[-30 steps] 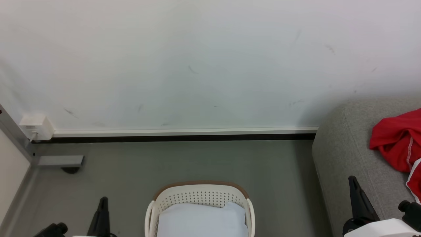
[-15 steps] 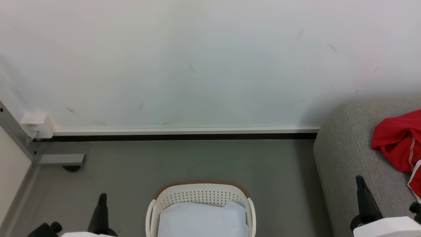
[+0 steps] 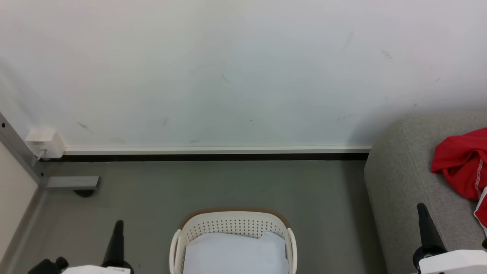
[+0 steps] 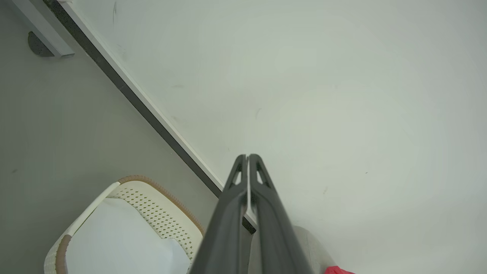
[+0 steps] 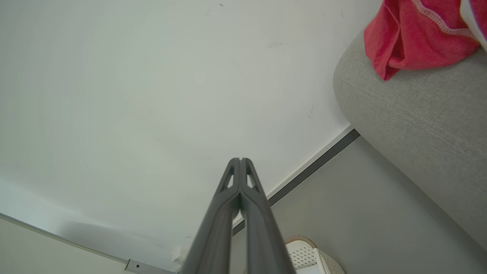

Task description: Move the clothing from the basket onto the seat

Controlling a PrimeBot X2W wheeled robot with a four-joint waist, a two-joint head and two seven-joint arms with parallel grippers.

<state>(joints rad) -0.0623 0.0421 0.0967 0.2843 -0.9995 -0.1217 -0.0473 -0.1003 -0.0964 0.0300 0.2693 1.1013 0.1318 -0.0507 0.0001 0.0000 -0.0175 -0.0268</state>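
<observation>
Now | grey floor (image 3: 228, 182), white wall (image 3: 228, 57) | clothing (image 3: 460, 163) on seat (image 3: 399, 171) | left claw (image 4: 248, 156), right claw (image 5: 240, 160) both closed, empty

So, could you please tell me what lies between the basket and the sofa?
A bare strip of grey floor separates the basket from the sofa; the head view shows it.
</observation>
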